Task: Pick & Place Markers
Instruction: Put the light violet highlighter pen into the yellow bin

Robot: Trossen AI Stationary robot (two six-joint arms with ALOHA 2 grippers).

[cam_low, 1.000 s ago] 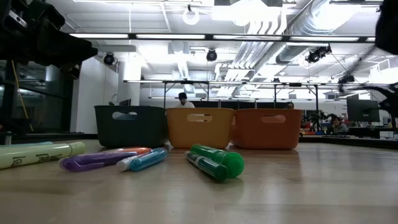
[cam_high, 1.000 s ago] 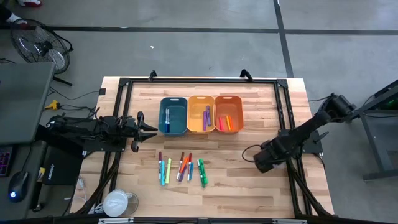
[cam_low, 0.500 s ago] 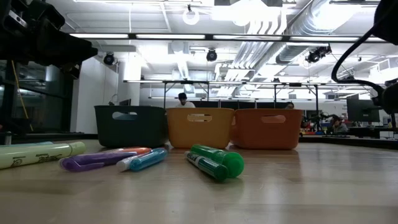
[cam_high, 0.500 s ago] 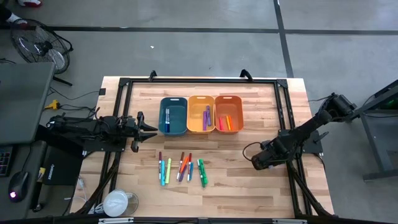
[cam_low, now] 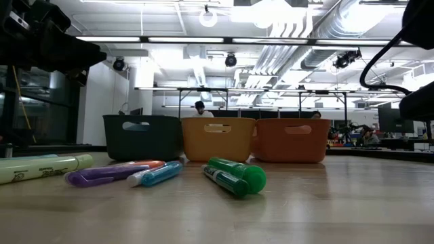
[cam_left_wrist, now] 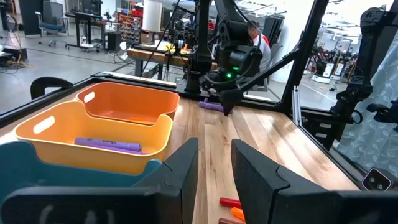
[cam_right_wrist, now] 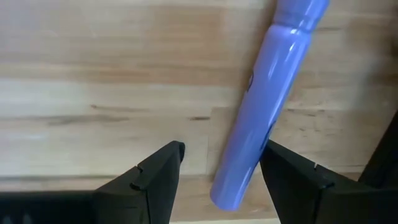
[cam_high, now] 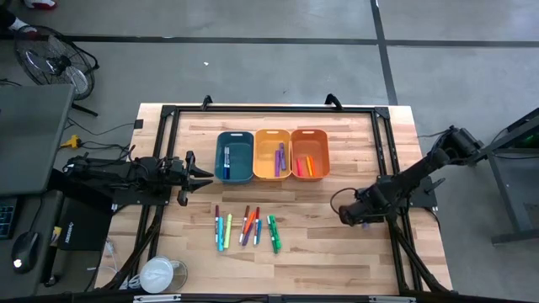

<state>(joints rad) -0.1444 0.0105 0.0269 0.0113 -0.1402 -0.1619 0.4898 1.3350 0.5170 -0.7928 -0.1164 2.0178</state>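
- Purple plastic marker (cam_right_wrist: 264,102) lay flat on the light wooden desk (cam_high: 354,151) at its right side, between the spread fingers of the right gripper (cam_right_wrist: 221,171) — the jaws stood wide on either side of it and had not closed on it.
- In the high view the right gripper (cam_high: 347,215) sat low over the desk, well apart from the bins; from the left wrist view the same purple marker (cam_left_wrist: 210,106) showed just under that arm's tip.
- Three rectangular plastic bins stood side by side near the desk's middle — a teal bin (cam_high: 234,156), a yellow-orange bin (cam_high: 271,154) holding purple markers, and an orange bin (cam_high: 309,153) holding red and orange ones.
- A row of loose thin markers (cam_high: 245,227) in green, red, orange, purple and blue lay in front of the bins.
- The left gripper (cam_high: 200,178) hung just beside the teal bin, its fingers (cam_left_wrist: 183,168) partly apart and holding nothing.
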